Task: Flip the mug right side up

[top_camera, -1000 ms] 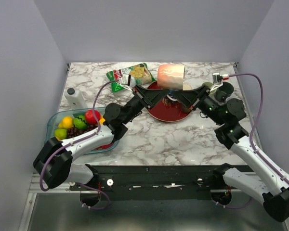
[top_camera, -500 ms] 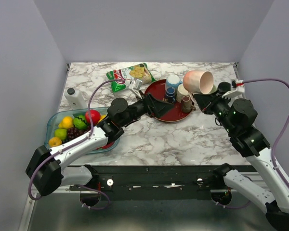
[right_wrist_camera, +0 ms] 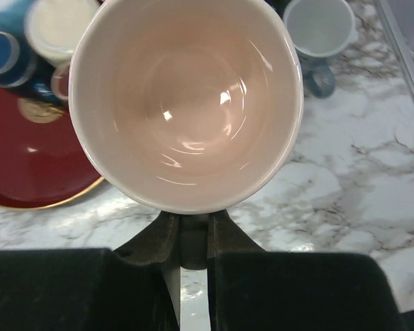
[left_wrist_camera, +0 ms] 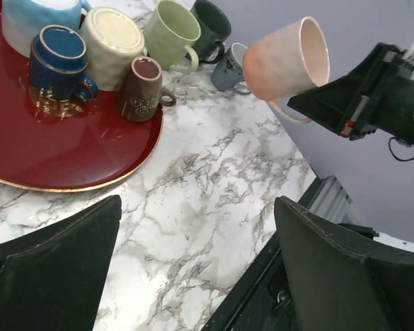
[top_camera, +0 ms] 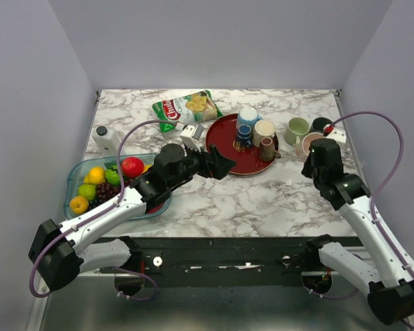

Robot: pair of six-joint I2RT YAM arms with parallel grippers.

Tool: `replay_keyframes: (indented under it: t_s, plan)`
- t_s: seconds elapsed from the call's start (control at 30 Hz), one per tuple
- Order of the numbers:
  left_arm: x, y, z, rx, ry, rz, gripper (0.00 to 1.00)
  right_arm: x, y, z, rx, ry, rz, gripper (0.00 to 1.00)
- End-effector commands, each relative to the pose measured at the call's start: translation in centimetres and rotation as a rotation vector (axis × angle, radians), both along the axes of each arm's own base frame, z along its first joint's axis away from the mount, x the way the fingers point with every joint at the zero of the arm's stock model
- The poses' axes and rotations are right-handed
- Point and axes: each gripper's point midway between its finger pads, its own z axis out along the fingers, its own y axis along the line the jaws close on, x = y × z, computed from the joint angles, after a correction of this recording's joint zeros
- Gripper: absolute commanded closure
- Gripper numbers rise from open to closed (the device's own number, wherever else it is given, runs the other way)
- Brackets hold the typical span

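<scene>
Marbled tabletop [top_camera: 248,200]: pink mug [left_wrist_camera: 286,58] is gripped by its handle in the closed right tool [right_wrist_camera: 190,234], raised, mouth upward; setting down remains. The left tool [left_wrist_camera: 196,227] is spread wide, empty.

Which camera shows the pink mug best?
The left wrist camera: it shows the pink mug whole from the side, tilted in the air, handle included. The right wrist camera sees only down its inside; the top camera sees a sliver beside the right arm.
</scene>
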Motion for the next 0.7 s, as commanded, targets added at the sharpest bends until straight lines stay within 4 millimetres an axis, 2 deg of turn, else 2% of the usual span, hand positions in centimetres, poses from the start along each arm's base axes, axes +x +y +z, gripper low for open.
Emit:
replay_keyframes:
  t_s: [0.0, 0.1, 0.17, 0.43, 0.57, 0.67]
  plan:
    - [0.2, 0.9, -1.0, 0.051, -0.003, 0.037, 0.01, 1.4, -2.0, -2.3, -0.009, 0.045, -0.033, 0.99]
    - [0.3, 1.0, -1.3, 0.059, 0.005, 0.042, 0.01, 2.1, -2.7, -5.0, -0.023, 0.128, -0.034, 0.99]
    - [0.4, 0.8, -1.6, 0.063, 0.012, 0.040, 0.01, 2.3, -3.2, -5.9, -0.035, 0.158, -0.040, 0.99]
    - [0.8, 0.4, -2.7, 0.089, 0.036, 0.038, 0.01, 5.1, -3.7, -8.0, -0.005, 0.212, -0.025, 0.99]
    - [0.8, 0.1, -3.0, 0.093, 0.038, 0.027, 0.01, 6.3, -3.8, -10.0, -0.002, 0.258, -0.023, 0.99]
    - [0.9, -0.3, -3.1, 0.102, 0.035, 0.010, 0.01, 7.1, -4.1, -10.5, -0.006, 0.261, -0.034, 0.99]
